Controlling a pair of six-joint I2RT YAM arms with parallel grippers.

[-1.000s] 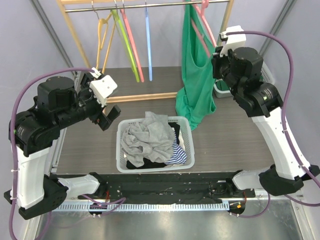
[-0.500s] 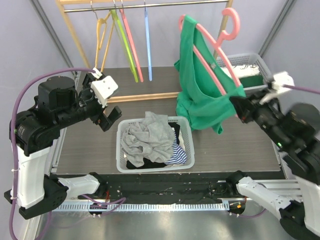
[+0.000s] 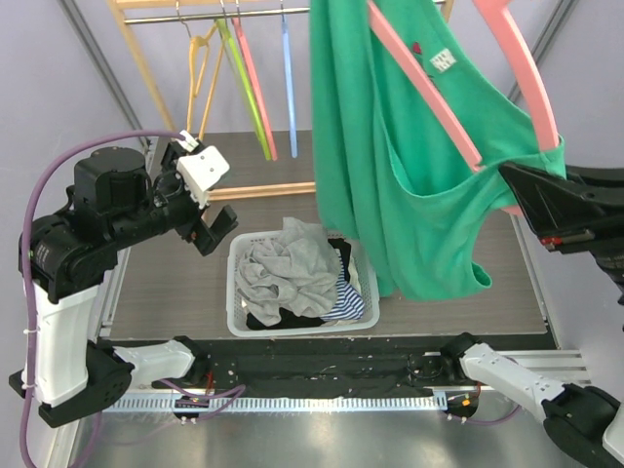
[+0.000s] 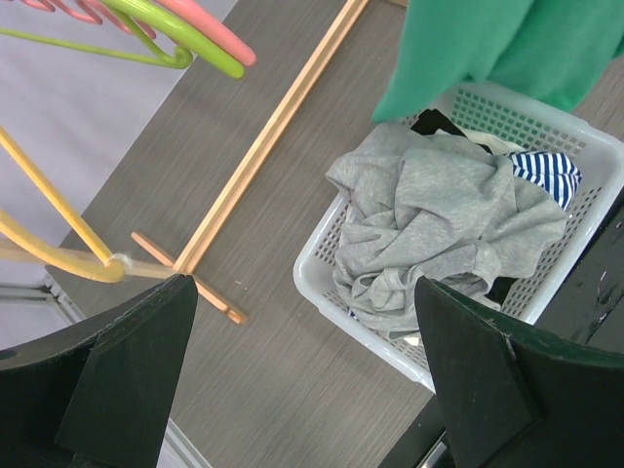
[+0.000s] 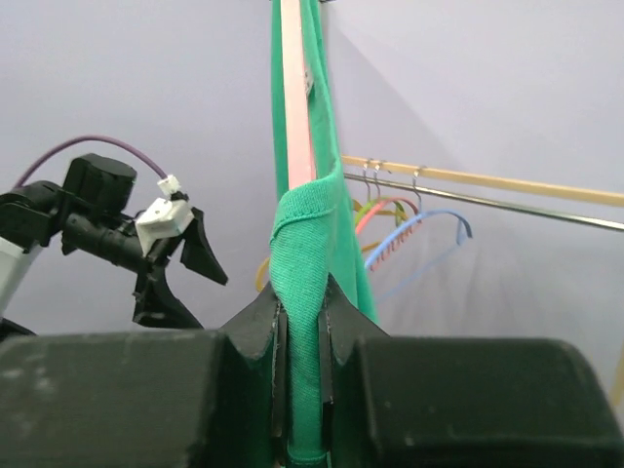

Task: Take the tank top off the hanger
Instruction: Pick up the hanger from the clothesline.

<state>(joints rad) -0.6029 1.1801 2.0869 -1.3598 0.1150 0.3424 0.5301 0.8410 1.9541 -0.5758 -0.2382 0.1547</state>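
Note:
The green tank top [image 3: 390, 146] hangs on a pink hanger [image 3: 429, 88], held high and close to the top camera, off the rail. My right gripper [image 3: 517, 190] is shut on the shirt's shoulder where it wraps the hanger's end. In the right wrist view the green fabric [image 5: 307, 253] is pinched between the jaws of that gripper [image 5: 302, 331], and the pink hanger [image 5: 295, 97] rises above them. My left gripper [image 3: 216, 232] stands open and holds nothing, left of the basket. Its wrist view shows the left gripper [image 4: 304, 285] over the table, with the tank top's hem [image 4: 487, 49] at the top right.
A white basket [image 3: 234, 292] with grey, black and striped clothes [image 3: 288, 268] sits at the table's near middle. A wooden rack [image 3: 146, 68] at the back carries yellow, green, pink and blue hangers [image 3: 258, 97]. The raised shirt hides the table's back right.
My right arm has lifted the hanger and tank top off the rail, swinging them up and toward the camera. The left arm has not moved.

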